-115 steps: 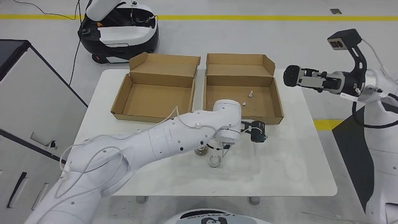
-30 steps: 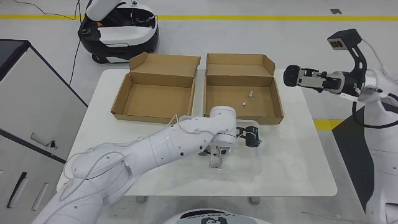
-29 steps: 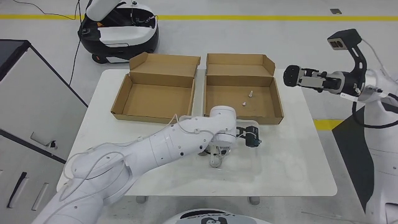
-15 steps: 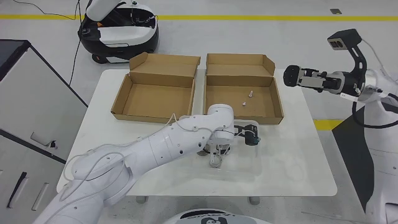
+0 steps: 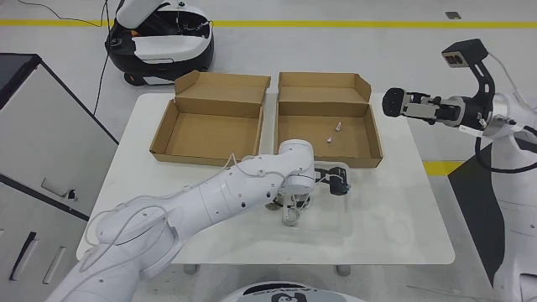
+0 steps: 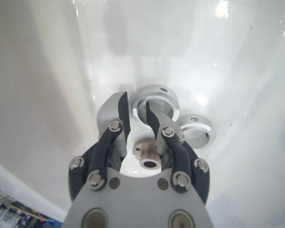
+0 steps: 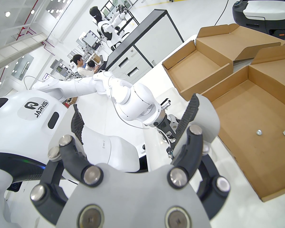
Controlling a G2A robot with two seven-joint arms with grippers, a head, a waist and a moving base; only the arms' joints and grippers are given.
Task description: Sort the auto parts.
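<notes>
Three metal parts lie together in a clear plastic tray (image 6: 85,48) at the table's front middle: a silver ring collar (image 6: 156,94), a second collar (image 6: 196,129) and a flanged hub (image 6: 146,154). My left gripper (image 6: 135,110) is down over them and open. One finger stands outside the first collar's wall and the other inside its bore. In the top view the left arm (image 5: 294,168) only partly covers these parts. My right gripper (image 5: 388,102) hangs open and holds nothing, in the air past the table's right edge.
Two open cardboard boxes stand at the back of the table. The left box (image 5: 205,134) holds nothing. The right box (image 5: 302,143) holds two small fasteners (image 5: 331,138) (image 5: 337,124). A grey cabinet (image 5: 33,134) stands to the left.
My left arm has shifted slightly left and come down over the parts in the tray. The right arm has stayed still.
</notes>
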